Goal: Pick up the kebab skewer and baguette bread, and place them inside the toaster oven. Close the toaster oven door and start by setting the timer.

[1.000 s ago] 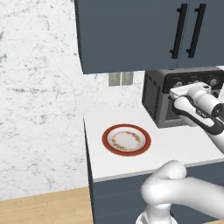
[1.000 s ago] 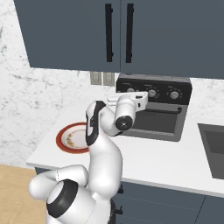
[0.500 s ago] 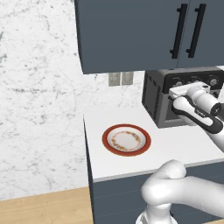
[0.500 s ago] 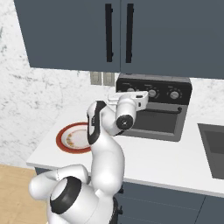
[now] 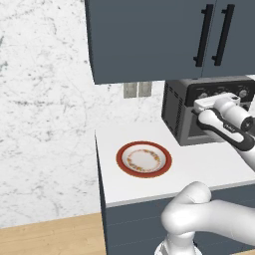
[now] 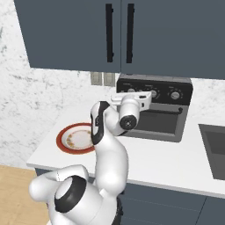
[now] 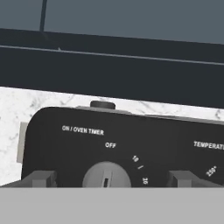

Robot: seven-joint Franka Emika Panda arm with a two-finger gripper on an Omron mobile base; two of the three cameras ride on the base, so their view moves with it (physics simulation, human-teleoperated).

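Gripper (image 7: 107, 179) wide open, straddling timer knob (image 7: 106, 176) on toaster oven (image 6: 169, 127) | plate (image 5: 144, 159) bare on bench (image 5: 199, 164) | risk: off-centre closure slips off knob, timer unset

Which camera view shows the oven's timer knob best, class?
The hand view: the timer knob sits close up between the open gripper fingertips, under readable ON/OVEN TIMER and OFF markings. The right base view partly hides that knob behind the hand; the left base view shows the knobs small and blurred.
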